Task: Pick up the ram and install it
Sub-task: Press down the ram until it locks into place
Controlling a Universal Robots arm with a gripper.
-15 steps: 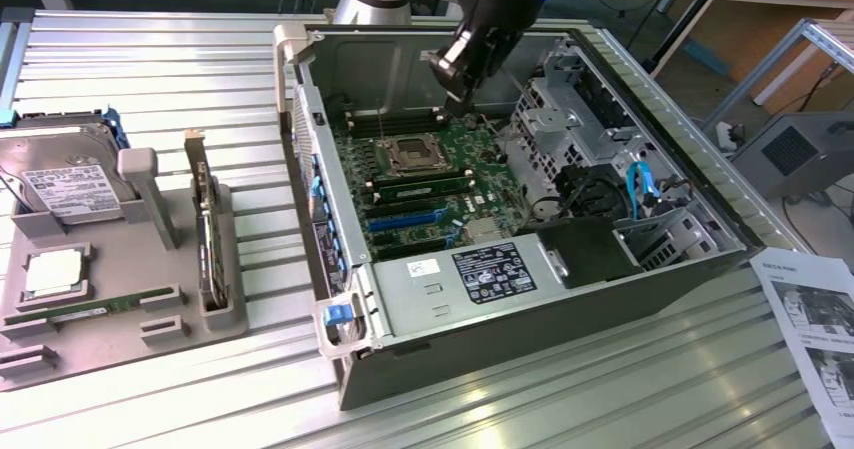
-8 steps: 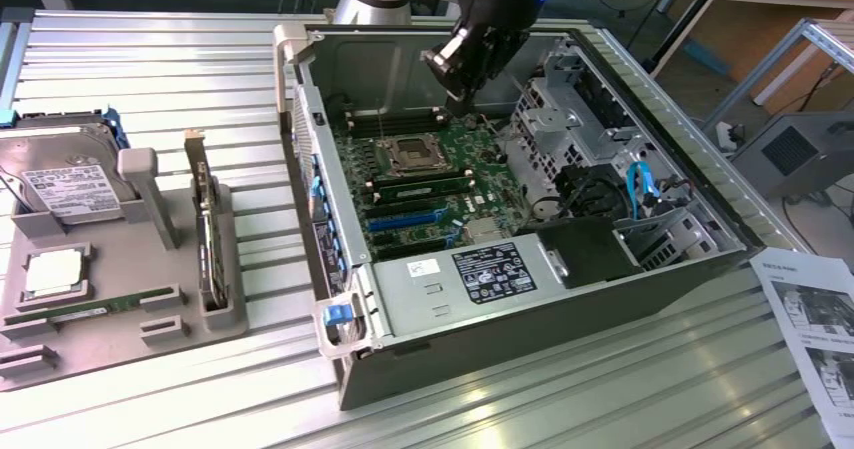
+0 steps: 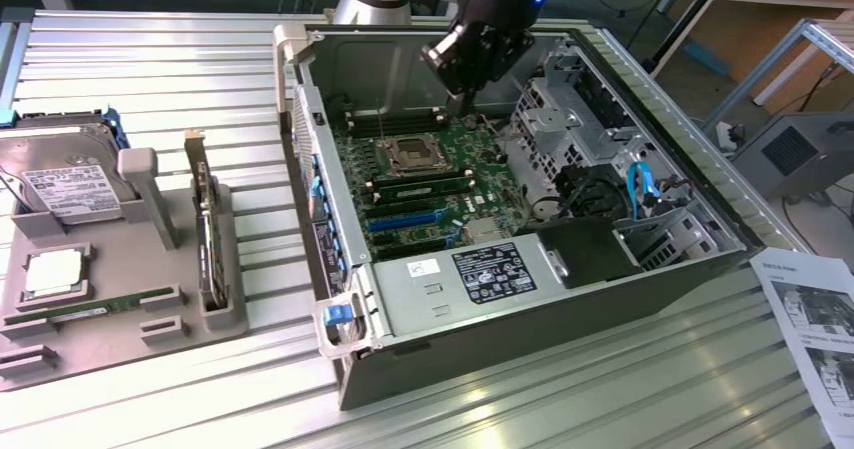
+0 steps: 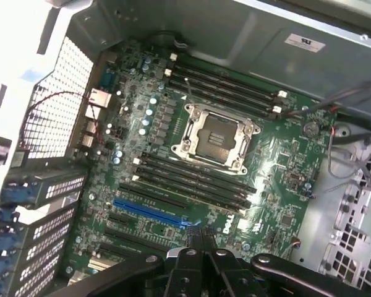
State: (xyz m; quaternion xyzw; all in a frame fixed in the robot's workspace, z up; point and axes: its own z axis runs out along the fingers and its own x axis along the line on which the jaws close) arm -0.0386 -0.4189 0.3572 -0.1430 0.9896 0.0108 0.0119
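The ram (image 3: 100, 307), a long thin green stick, lies in a slot near the front of the grey tray (image 3: 94, 347) at the exterior view's left. My gripper (image 3: 458, 107) hangs far from it, inside the open computer case (image 3: 534, 314), just above the back part of the green motherboard (image 3: 467, 164). In the wrist view the gripper (image 4: 201, 234) looks shut with nothing between its fingers. It hovers over the board near the blue slot (image 4: 149, 211). Dark memory slots (image 4: 191, 180) run on both sides of the empty processor socket (image 4: 215, 137).
The tray also holds a hard drive (image 3: 60, 184), a square silver processor (image 3: 54, 272) and a dark expansion card (image 3: 207, 239) standing on edge. Inside the case are a power supply (image 3: 487, 269), drive cages (image 3: 574, 119) and cables (image 3: 641, 184). A printed sheet (image 3: 814, 319) lies at the right.
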